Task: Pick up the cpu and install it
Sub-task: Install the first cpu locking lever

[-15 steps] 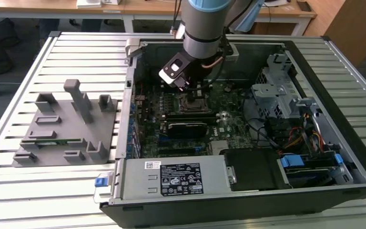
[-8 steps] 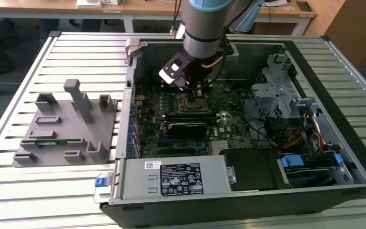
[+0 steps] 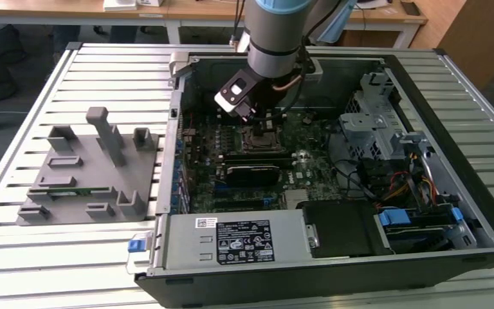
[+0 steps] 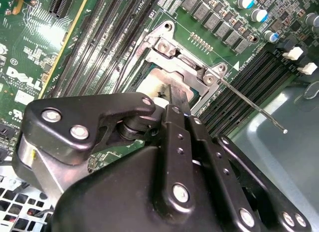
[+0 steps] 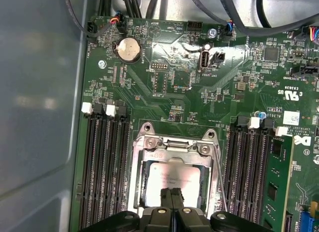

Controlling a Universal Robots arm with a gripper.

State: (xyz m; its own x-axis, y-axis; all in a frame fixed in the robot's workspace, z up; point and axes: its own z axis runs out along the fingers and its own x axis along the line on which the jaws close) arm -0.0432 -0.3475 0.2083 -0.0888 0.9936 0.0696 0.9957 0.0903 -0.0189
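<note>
my arm: near vertical, upper centre of exterior view | my wrist: aimed straight down | my gripper: fingers pressed together, no gap, in both wrist views

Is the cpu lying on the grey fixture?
No; in the first wrist view the cpu is inside the socket frame on the motherboard, right at the gripper.

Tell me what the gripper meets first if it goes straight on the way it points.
Most likely the cpu, lying in the socket right under the shut gripper. Whether the tips already touch it is unclear.
</note>
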